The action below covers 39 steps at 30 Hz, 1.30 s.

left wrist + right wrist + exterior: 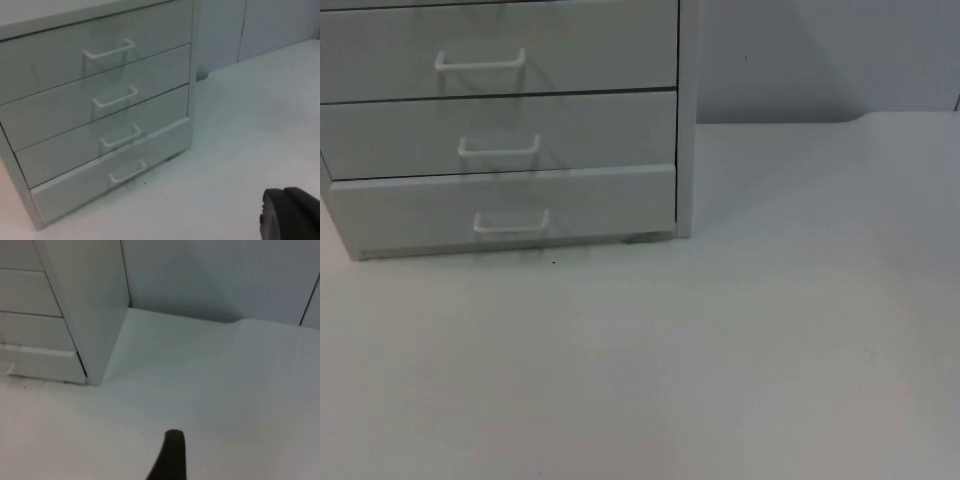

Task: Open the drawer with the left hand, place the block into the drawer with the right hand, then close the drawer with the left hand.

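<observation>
A white drawer cabinet (590,130) stands at the back left of the table, its drawers stacked one above another, each with a white bar handle. The lowest drawer (420,215) sticks out a little further than the ones above it; its handle (511,222) faces the table. In the left wrist view the same cabinet (60,100) shows several drawers, and my left gripper (292,215) hangs well back from the lowest drawer's handle (128,171), off to its right. My right gripper (170,455) hovers over bare table, short of the cabinet's right side wall (90,300).
The white table top (720,350) stretches in front of and to the right of the cabinet. A grey partition wall (820,60) closes the back, meeting the table just behind the cabinet's right side.
</observation>
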Available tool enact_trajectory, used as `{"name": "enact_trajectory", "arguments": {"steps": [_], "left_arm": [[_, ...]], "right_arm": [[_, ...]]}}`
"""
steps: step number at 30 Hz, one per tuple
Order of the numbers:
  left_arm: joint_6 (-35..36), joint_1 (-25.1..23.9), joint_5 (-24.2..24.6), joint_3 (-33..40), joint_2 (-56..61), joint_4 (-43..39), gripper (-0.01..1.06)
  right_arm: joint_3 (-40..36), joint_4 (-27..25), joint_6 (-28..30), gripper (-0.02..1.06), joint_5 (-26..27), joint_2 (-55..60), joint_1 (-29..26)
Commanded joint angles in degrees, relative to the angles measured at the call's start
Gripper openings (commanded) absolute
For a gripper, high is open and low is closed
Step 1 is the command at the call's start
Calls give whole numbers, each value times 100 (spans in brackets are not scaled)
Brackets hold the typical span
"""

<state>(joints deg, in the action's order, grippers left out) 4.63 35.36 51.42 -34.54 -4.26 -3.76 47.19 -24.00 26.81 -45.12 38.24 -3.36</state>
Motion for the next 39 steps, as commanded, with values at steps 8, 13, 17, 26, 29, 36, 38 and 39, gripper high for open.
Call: {"name": "enact_trajectory", "arguments": {"steps": [8,13,17,26,29,36,38,39], "left_arm": [[-172,-11,760,62,426,138,0],[-361,-11,929,416,426,443,0],[-363,-11,918,454,426,524,0],[-359,-11,1060,467,426,535,0],[-371,-11,1073,534,426,507,0],[-371,-11,1016,618,426,507,0],[-371,-11,1016,618,426,507,0],[-371,-11,1016,618,426,507,0]], "right_arm": [[-238,-57,-70,72,-603,-1254,10],[-860,-5,-198,72,-678,-2036,10],[-1229,386,-688,72,-952,-2630,10],[-1636,1639,-1720,72,-1510,-3615,10],[-1692,1667,-1720,72,-1631,-3820,10],[-1756,1778,-1857,72,-1702,-3824,10],[-1756,1872,-2003,72,-1692,-3824,10],[-1756,2041,-2229,72,-1691,-3824,10]]}}
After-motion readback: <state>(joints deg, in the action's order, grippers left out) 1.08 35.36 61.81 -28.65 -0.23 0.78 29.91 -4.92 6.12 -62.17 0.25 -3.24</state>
